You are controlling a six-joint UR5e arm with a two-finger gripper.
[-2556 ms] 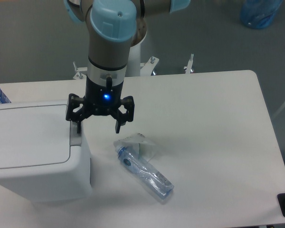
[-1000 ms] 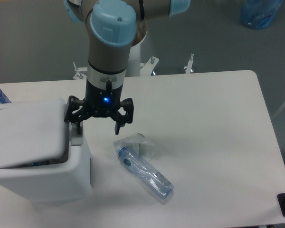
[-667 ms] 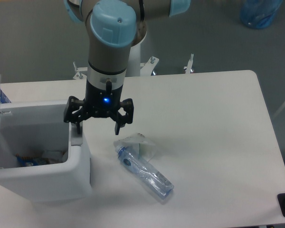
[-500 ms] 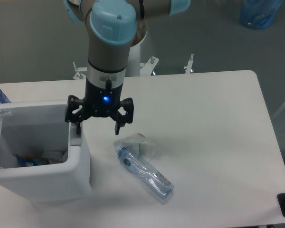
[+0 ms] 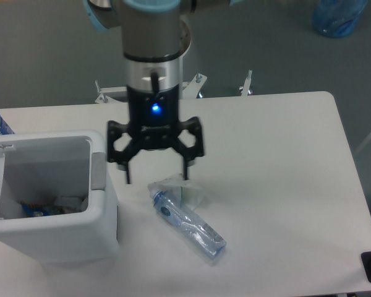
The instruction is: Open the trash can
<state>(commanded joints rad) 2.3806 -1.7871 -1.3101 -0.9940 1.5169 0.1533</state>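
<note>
Camera view from above: a crumpled clear plastic bottle (image 5: 187,223) with a blue label lies on the smooth white table (image 5: 278,185), just right of the trash can (image 5: 55,238). That boxy white bin with rounded corners sits at the table's left edge, lid swung up, litter visible inside. The gripper (image 5: 156,175) hangs above the bottle's neck, fingers spread wide, holding nothing. Grey floor lies beyond.
</note>
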